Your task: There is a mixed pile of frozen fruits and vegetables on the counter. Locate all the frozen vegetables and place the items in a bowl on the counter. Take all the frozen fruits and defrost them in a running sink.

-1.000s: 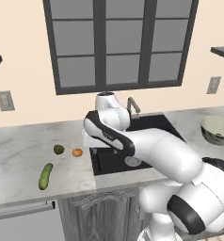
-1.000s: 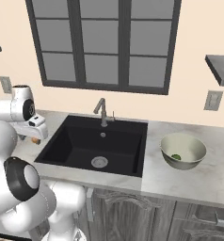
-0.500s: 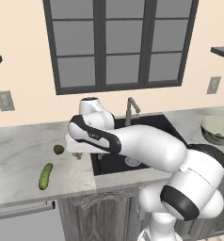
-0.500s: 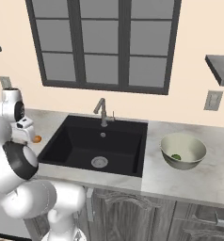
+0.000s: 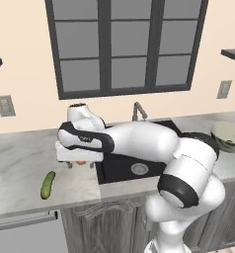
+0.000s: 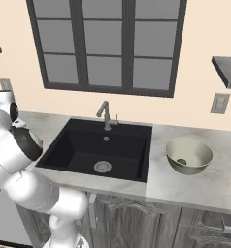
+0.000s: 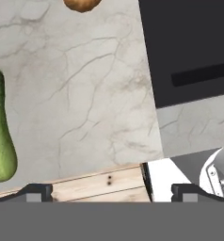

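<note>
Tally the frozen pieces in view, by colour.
Green: 2, the cucumber on the counter and a small piece in the bowl
Orange: 1, a ball
Total: 3

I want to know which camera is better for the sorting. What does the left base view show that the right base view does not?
Left base view: the long green cucumber lying on the counter, left of the sink. Right base view: the small dark green piece lying inside the bowl. Both share the black sink, the grey faucet, the bowl to the sink's right and the dark window.
</note>
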